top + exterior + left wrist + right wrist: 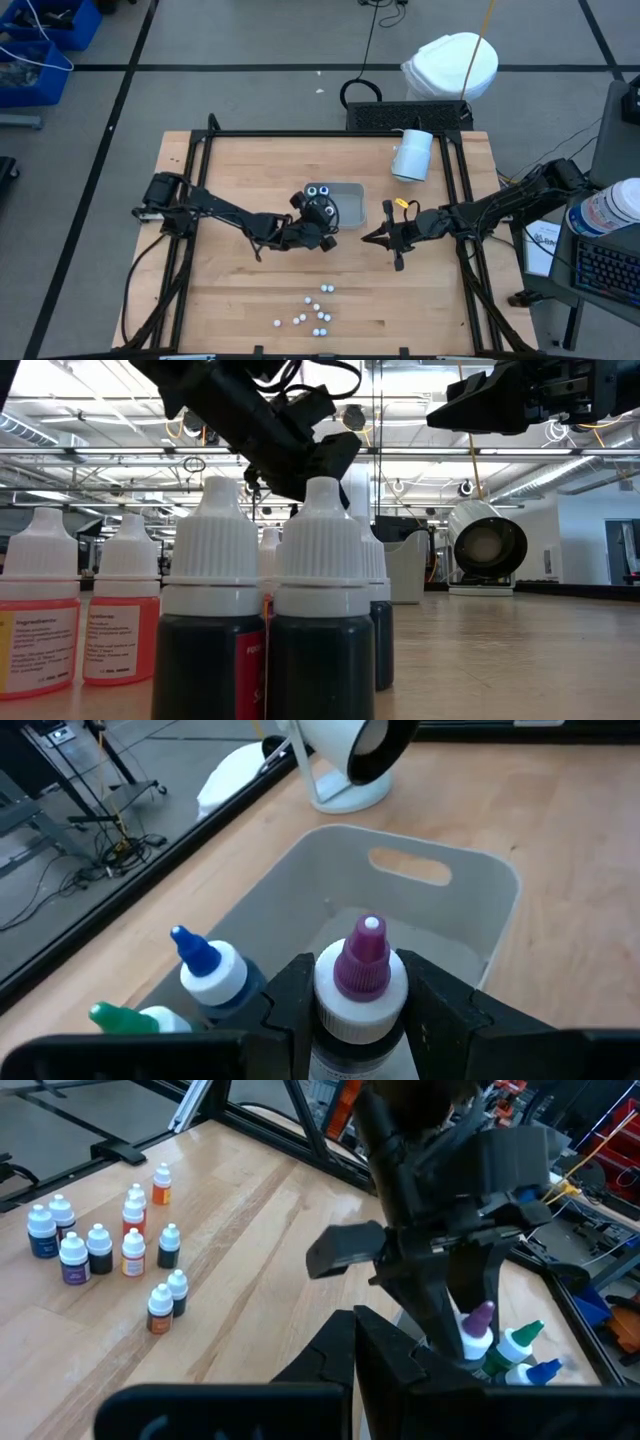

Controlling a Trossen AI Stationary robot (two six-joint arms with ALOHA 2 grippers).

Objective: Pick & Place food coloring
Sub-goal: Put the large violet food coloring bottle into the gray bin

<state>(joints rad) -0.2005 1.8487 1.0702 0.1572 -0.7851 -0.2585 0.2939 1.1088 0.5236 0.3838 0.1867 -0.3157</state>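
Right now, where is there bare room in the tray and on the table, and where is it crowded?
The grey tray is bare at its handle-slot end. Its near end is crowded: blue-tipped bottle, green-tipped bottle, and the purple-tipped bottle held by the left gripper. Bare wood lies between the right gripper and the white cylinder. The bottle cluster crowds the table's front.

In the left wrist view the purple-capped bottle [360,982] is cut off by the picture's edge below its neck, and the green-tipped bottle [128,1019] shows only its top. In the low view, the nearest dark bottles [322,628] fill the foreground and hide most of the counter [520,650] behind them. From above, the loose bottles [312,312] are too small to tell their colors.
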